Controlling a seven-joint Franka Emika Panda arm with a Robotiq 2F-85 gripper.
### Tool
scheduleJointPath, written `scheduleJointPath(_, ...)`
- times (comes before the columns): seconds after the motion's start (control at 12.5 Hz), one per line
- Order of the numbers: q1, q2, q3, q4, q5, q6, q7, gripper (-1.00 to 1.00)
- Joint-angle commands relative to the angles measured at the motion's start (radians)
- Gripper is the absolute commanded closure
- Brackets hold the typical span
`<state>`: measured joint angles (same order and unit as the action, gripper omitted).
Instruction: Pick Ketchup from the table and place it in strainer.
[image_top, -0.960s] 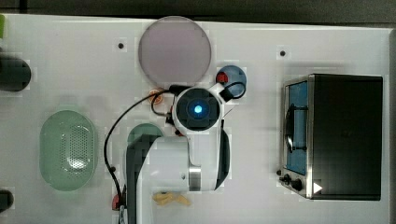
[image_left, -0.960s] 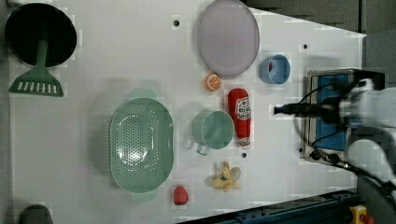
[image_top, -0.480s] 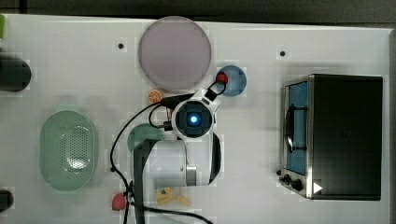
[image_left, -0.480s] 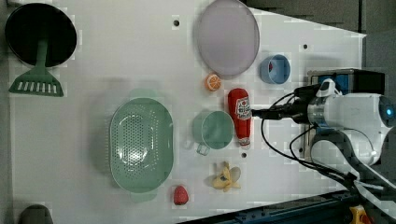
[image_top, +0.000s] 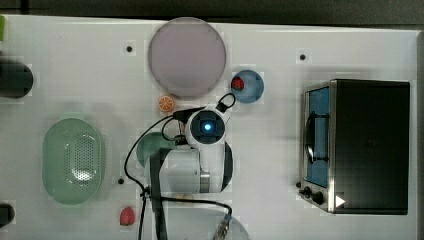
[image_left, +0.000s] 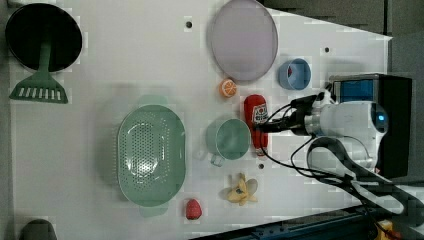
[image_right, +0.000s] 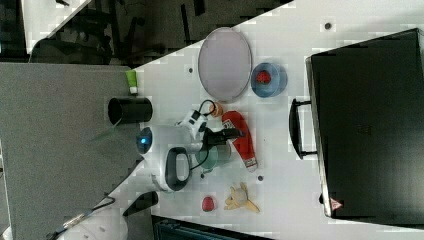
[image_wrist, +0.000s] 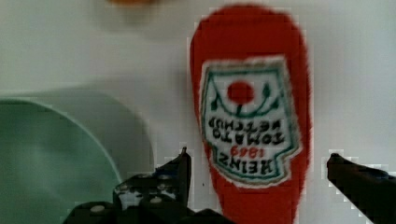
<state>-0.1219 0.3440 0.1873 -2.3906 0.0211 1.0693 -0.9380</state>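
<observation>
In the left view, going left to right: the strainer rests on the white table, well apart from the arm. To the left view's right of it stands a round green cup, with an orange slice above it in the picture and a banana and a strawberry below it. The Ketchup lies flat on the table just beside the cup, on the left view's right of it.

The gripper hangs directly above the lower half of the bottle. In the wrist view the gripper is spread wide, with one finger on each side of the Ketchup; the fingers do not touch the bottle and nothing is held.

The bottle's long axis runs top to bottom in the left view. Its broad base end points toward the lilac plate and orange slice; its narrow cap end points toward the banana. The label faces up.

Farther to the left view's right, a blue bowl sits near the plate, and a black appliance stands behind the arm.
</observation>
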Motion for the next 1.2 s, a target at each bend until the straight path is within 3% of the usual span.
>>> scheduleJointPath(0.08, 0.005, -0.001, -0.001, -0.002, 0.004, 0.033, -0.037, -0.93)
scheduleJointPath(0.32, 0.006, 0.008, -0.008, -0.013, 0.004, 0.09, -0.037, -0.2)
scheduleJointPath(0.4, 0.006, 0.003, -0.005, -0.014, 0.004, 0.089, -0.037, -0.09)
scheduleJointPath(0.8, 0.004, -0.143, -0.013, -0.006, 0.004, 0.032, -0.037, -0.09)
scheduleJointPath(1.2, 0.009, -0.382, 0.01, 0.043, 0.006, -0.301, -0.032, -0.09)
